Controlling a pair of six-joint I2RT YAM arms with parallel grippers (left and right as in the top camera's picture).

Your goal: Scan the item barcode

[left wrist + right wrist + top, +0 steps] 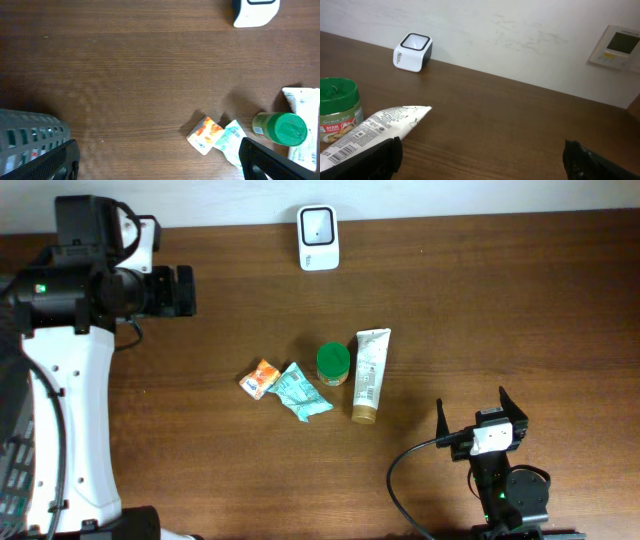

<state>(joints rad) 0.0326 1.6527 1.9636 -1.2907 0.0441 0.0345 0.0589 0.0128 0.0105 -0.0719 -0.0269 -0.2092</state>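
Note:
The white barcode scanner [318, 237] stands at the table's far edge, also seen from both wrists as the scanner [254, 11] and scanner [413, 52]. Mid-table lie an orange packet [261, 378], a teal packet [303, 392], a green-lidded jar [333, 363] and a white tube [369, 374]. A barcode shows on the tube [370, 130] beside the jar [337, 107]. My left gripper [190, 290] hovers open at the far left, well away from the items. My right gripper [472, 402] stands open near the front, to the right of the tube. Neither holds anything.
A grey mesh basket [30, 132] sits at the left edge. A wall thermostat [620, 46] hangs behind the table. The left arm's white body [70, 410] runs down the left side.

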